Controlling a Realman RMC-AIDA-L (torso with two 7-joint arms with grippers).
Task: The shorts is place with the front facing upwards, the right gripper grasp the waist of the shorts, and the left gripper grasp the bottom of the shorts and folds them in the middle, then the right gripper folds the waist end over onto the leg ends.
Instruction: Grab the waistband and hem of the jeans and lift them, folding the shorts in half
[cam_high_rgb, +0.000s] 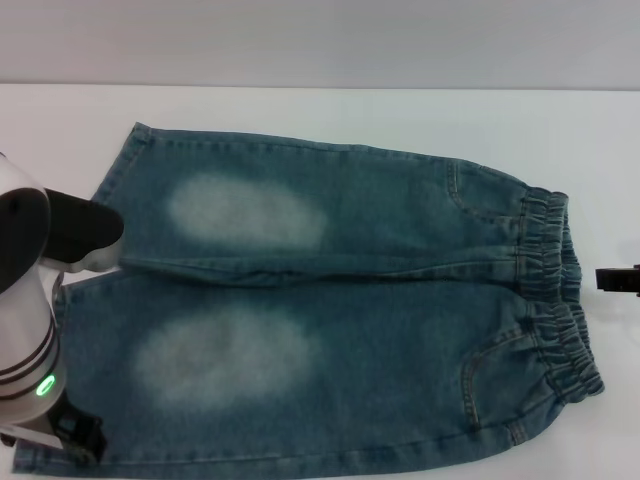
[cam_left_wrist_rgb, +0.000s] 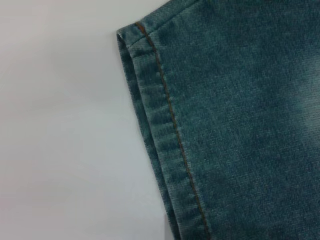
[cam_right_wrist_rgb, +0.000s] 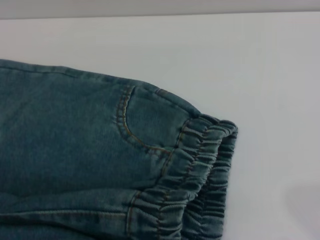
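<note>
White table (cam_high_rgb: 300, 115) borders the flat shorts (cam_high_rgb: 380, 300) on every side.

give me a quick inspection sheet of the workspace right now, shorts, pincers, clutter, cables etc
surface: white table, plain and flat.
job's things: shorts spread flat and unfolded, front up; waist toward the robot's right, leg ends toward its left; a pale faded patch on each leg.
clutter: nothing seen.
grippers: left pincer low over the near leg's hem; whether it has closed on the cloth cannot be told. right pincer only a black tip at the frame edge, beside the waist and apart from it.
cables: nothing seen.
surroundings: pale wall behind the table.
</note>
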